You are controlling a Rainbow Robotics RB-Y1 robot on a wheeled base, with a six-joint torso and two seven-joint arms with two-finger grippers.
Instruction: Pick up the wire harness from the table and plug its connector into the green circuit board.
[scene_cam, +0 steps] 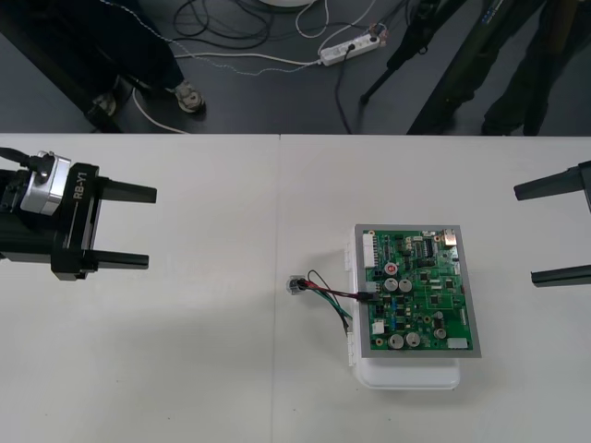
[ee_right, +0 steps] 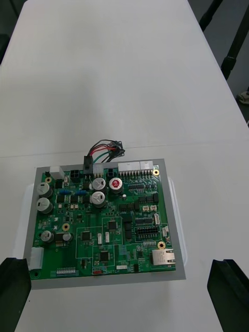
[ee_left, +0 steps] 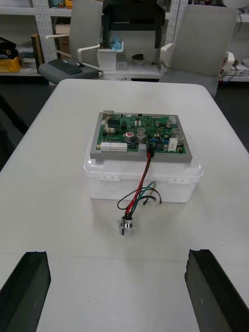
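Note:
The green circuit board [scene_cam: 416,291] lies on its white base [scene_cam: 406,374] right of the table's middle. The harness's black plug [scene_cam: 367,297] sits in a connector on the board's left edge. Its red, black and green wires [scene_cam: 332,291] loop down onto the table and end at the round metal socket [scene_cam: 294,285]. In the left wrist view the plug [ee_left: 151,151] is at the board's near edge and the socket [ee_left: 126,226] rests on the table before the base. My left gripper [scene_cam: 150,227] is open at the far left. My right gripper [scene_cam: 524,235] is open at the far right.
The board [ee_right: 104,223] lies between and beyond my right fingers [ee_right: 228,290], with the wires [ee_right: 106,150] past its far edge. A seam [scene_cam: 280,212] runs down the table's middle. Bare table surrounds the board except where the wires and socket lie.

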